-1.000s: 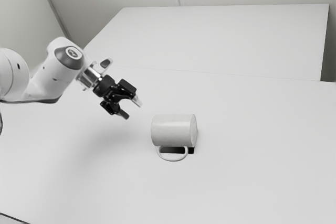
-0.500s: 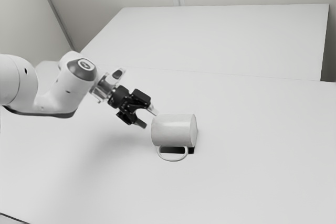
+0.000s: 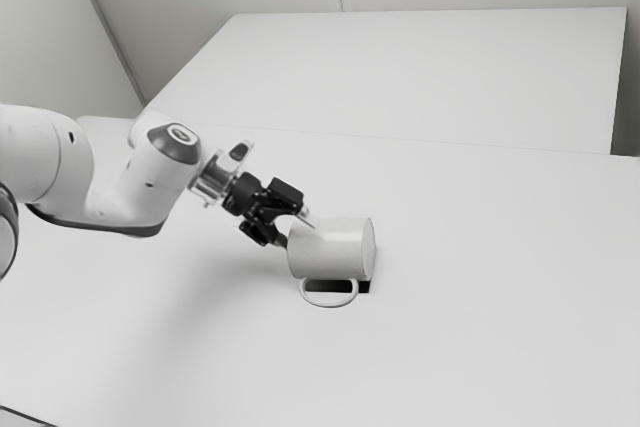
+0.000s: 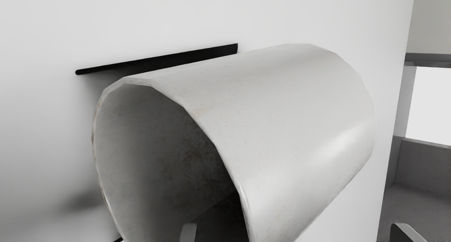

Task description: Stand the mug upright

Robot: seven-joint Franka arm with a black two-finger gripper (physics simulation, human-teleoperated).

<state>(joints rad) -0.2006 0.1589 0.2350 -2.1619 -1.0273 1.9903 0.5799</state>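
No text can be read, the emblem (image 3: 182, 134) on the arm (image 3: 150, 187) being too small.

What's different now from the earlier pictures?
The gripper has moved toward the exterior view's right and downward, reaching the open end of the mug. Its fingers stand apart; nothing was taken hold of or let go. The mug stayed put, lying on its side.

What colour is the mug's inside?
Grey, faintly mottled brown; the inside shows best in the wrist view.
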